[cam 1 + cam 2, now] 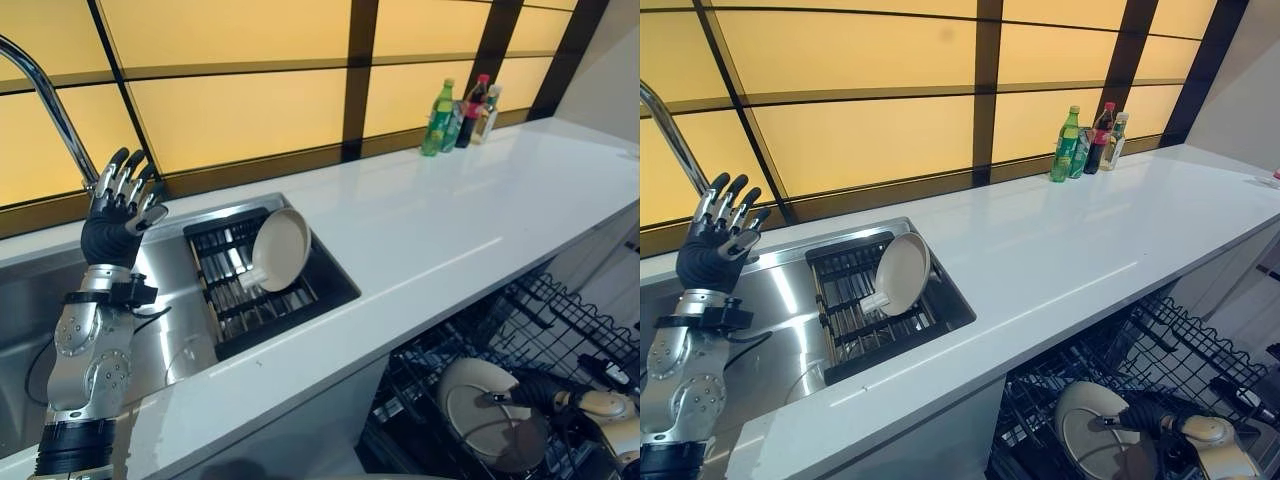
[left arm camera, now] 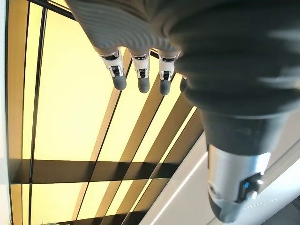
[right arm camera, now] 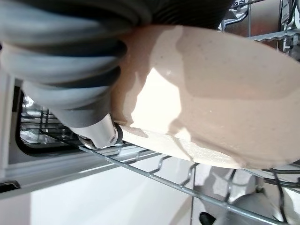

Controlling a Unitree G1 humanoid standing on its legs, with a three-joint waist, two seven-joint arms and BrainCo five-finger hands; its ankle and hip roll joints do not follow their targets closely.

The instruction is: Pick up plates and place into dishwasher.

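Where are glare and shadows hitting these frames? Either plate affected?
Left eye view: backlit yellow panels throw a bright streak on the counter; sink plate evenly lit; lower plate, pinched by the right hand, sits in shade under the counter. Right wrist view: hard bright patch beside shadow on that plate. Left wrist view: left hand dark against the panels.

A white countertop (image 1: 430,230) runs across the frame's middle. At upper right, near the yellow window panels (image 1: 230,110), stand what seem to be four bottles (image 1: 460,113), close together. A steel faucet (image 1: 45,100) curves at upper left above the sink (image 1: 170,310).
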